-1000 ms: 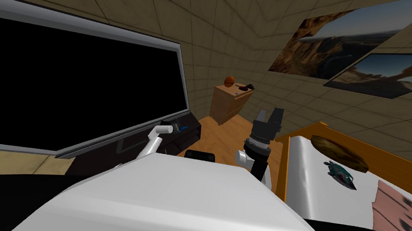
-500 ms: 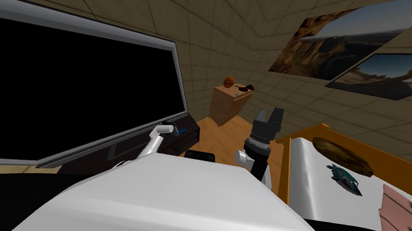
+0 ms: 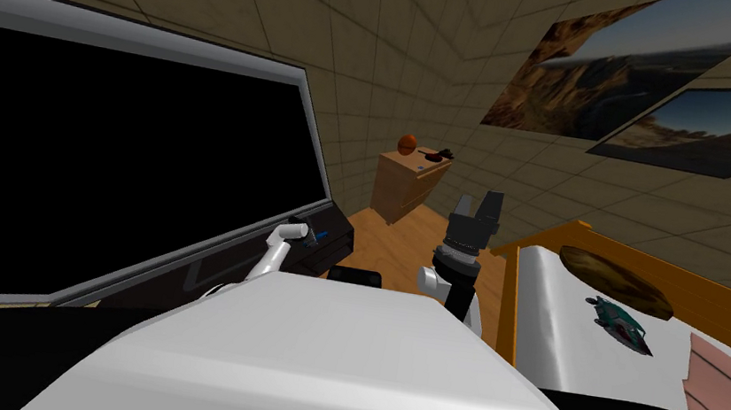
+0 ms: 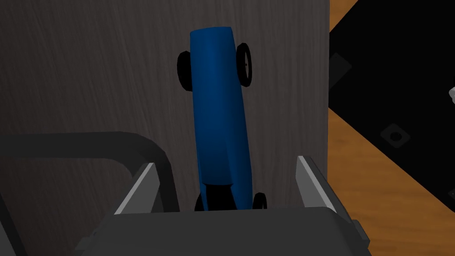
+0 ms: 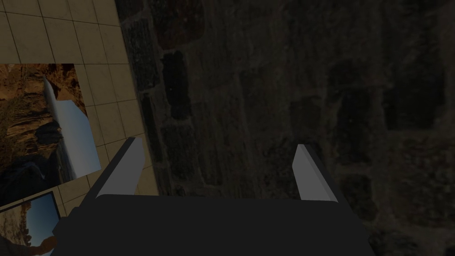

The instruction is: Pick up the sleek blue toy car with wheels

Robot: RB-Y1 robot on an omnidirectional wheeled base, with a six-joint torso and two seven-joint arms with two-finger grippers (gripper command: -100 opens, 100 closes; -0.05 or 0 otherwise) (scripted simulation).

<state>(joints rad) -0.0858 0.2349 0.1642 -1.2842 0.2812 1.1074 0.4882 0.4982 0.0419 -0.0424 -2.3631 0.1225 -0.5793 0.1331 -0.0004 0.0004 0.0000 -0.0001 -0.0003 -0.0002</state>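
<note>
The blue toy car [image 4: 217, 111], long and smooth with black wheels, lies on the dark wood-grain top [image 4: 89, 66] of a low dark cabinet [image 3: 333, 245]. In the left wrist view my left gripper [image 4: 226, 184] is open, and the car's near end lies between its fingers [image 4: 143, 186] without touching them. The rest of the car stretches away from the hand. In the head view the left gripper [image 3: 306, 232] sits low over the cabinet's corner. My right gripper [image 3: 478, 203] is raised in front of me, open and holding nothing.
A dark curved bar [image 4: 111, 142] lies on the cabinet top close beside one left finger. The top's edge drops to wooden floor [image 4: 369, 178]. A large black screen [image 3: 93, 160] leans at my left. A wooden dresser [image 3: 409, 184] stands behind, and an orange-framed bed [image 3: 510, 308] is at right.
The whole head view has shifted, the bed sliding right and the screen's corner left: my own move. The left hand sits slightly lower over the cabinet. The right arm is unchanged.
</note>
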